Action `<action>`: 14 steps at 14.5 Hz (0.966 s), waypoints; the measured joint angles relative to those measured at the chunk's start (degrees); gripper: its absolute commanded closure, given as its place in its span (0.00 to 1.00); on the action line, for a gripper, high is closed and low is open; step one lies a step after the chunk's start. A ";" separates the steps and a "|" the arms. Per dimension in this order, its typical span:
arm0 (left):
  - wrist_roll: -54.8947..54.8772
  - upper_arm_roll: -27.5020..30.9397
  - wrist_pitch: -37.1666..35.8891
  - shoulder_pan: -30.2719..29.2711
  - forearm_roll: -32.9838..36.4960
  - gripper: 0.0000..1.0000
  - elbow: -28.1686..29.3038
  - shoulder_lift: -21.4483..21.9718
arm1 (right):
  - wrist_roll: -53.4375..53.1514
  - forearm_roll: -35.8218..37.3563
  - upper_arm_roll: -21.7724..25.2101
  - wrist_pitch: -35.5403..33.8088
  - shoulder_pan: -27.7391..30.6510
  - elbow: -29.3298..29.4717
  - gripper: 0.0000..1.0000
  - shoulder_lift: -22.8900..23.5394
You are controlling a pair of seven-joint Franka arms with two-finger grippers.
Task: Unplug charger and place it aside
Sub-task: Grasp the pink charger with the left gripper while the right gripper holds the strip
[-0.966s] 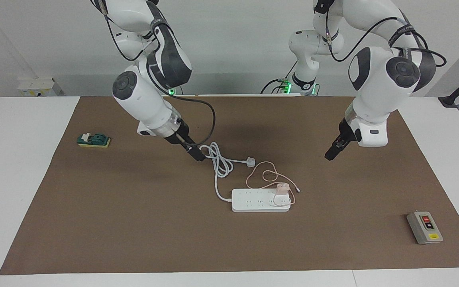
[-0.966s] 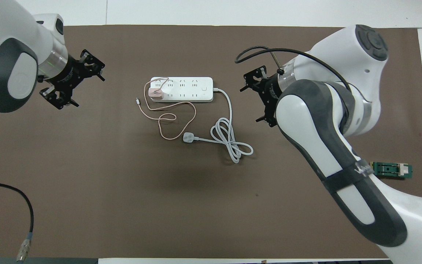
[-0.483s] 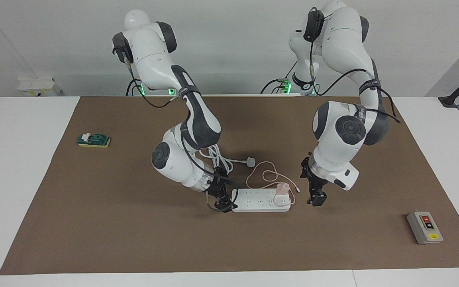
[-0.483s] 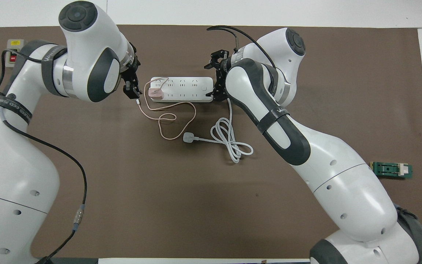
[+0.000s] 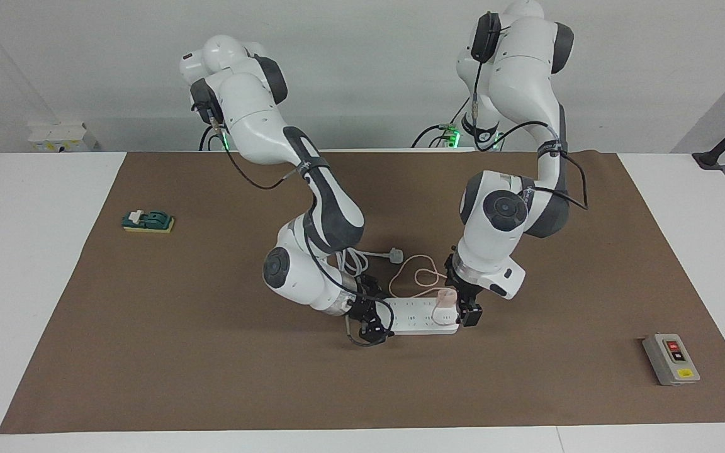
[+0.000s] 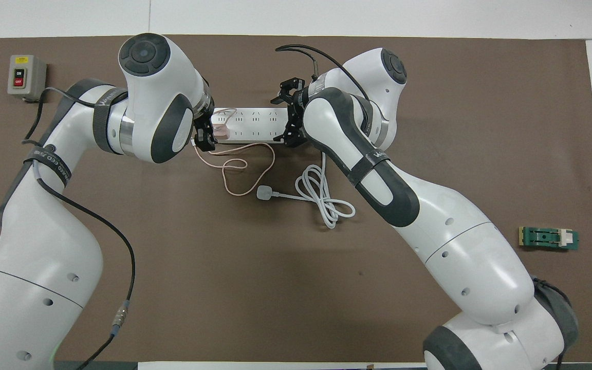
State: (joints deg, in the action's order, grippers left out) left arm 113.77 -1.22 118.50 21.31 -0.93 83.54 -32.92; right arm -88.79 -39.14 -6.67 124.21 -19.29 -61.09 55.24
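The charger (image 5: 445,297), a small pale pink cube, sits plugged into the white power strip (image 5: 416,319) at the strip's end toward the left arm. Its thin pink cable (image 6: 239,169) loops on the mat nearer the robots. My left gripper (image 5: 466,308) is low at that end of the strip, right beside the charger (image 6: 220,131), open with nothing held. My right gripper (image 5: 369,316) is down at the strip's other end, open, its fingers straddling the width of the strip (image 6: 255,122). Seen from overhead, the left gripper (image 6: 204,137) and right gripper (image 6: 287,117) flank the strip.
The strip's thick white cord and three-pin plug (image 6: 265,192) lie coiled on the brown mat nearer the robots. A grey switch box (image 5: 671,358) sits toward the left arm's end, a green block (image 5: 148,221) toward the right arm's end.
Both arms came down from above the mat and closed in on the power strip. The left gripper moved up to the charger, and the right gripper slid over the strip's other end.
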 measured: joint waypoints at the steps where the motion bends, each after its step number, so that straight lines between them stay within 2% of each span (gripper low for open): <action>1: 0.00 -0.01 0.26 0.18 0.01 0.00 0.91 0.44 | 0.01 0.00 -0.01 -0.02 0.04 0.04 0.00 0.05; 3: 0.00 0.00 1.42 0.83 0.01 0.00 2.86 1.19 | 0.11 -0.08 -0.07 -0.15 0.07 0.13 0.00 0.20; 4: 0.00 -0.03 1.92 1.13 0.01 0.03 3.56 1.40 | 0.11 -0.12 -0.14 -0.38 0.13 0.21 0.00 0.28; 5: 0.00 -0.01 2.21 1.41 0.01 0.14 3.98 1.52 | 0.12 -0.21 -0.23 -0.86 0.27 0.25 0.00 0.36; 9: 0.00 -0.01 2.40 1.73 0.33 0.83 4.33 1.74 | 0.43 -1.18 -1.96 -4.22 2.98 0.88 0.00 0.98; 10: -0.01 -0.01 2.42 1.73 0.63 0.97 4.42 1.83 | 0.47 -1.23 -2.27 -4.83 3.59 1.19 0.00 1.02; 14: -0.21 0.14 3.64 1.73 1.14 1.00 4.61 2.04 | 0.94 -1.24 -2.54 -4.19 3.74 1.57 0.00 1.14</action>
State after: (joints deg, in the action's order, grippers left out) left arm 113.56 -1.07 122.14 23.04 0.21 88.14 -30.88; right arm -87.85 -40.38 -9.21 120.02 -15.54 -59.52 56.38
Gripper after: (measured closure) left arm 0.687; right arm 0.000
